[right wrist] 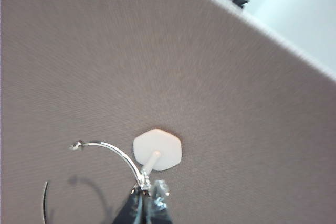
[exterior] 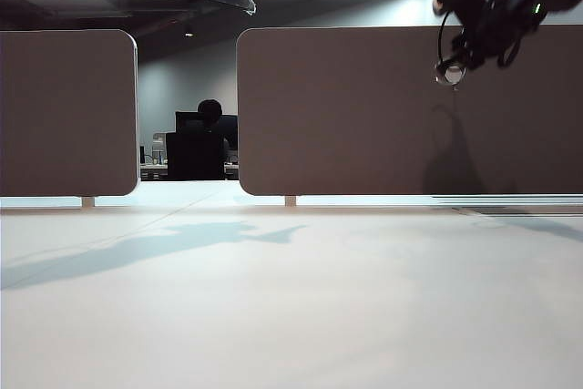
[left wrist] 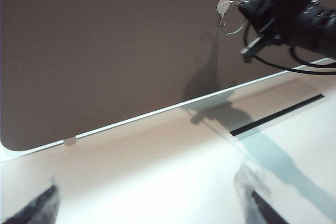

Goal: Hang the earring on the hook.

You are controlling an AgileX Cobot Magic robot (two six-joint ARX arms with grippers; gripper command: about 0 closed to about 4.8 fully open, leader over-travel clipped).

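The earring (right wrist: 112, 151), a thin silver wire hoop, is pinched at its clasp end by my right gripper (right wrist: 148, 192), which is shut on it. The hoop is held in front of the brown panel (right wrist: 173, 61), right beside the hook (right wrist: 157, 149), a pale hexagonal cap with a short stem. In the exterior view the right gripper (exterior: 455, 59) holds the earring (exterior: 449, 73) high in front of the right-hand panel. The left wrist view shows the hoop (left wrist: 231, 19) touching or just below the hook (left wrist: 223, 4). My left gripper (left wrist: 147, 196) is open and empty above the white table.
A second brown panel (exterior: 68, 111) stands at the left, with a gap between the two panels. The white table (exterior: 291, 298) stretches in front of them. A dark slot (left wrist: 278, 115) runs along the table near the panel's foot. The left arm hangs at the top edge of the exterior view.
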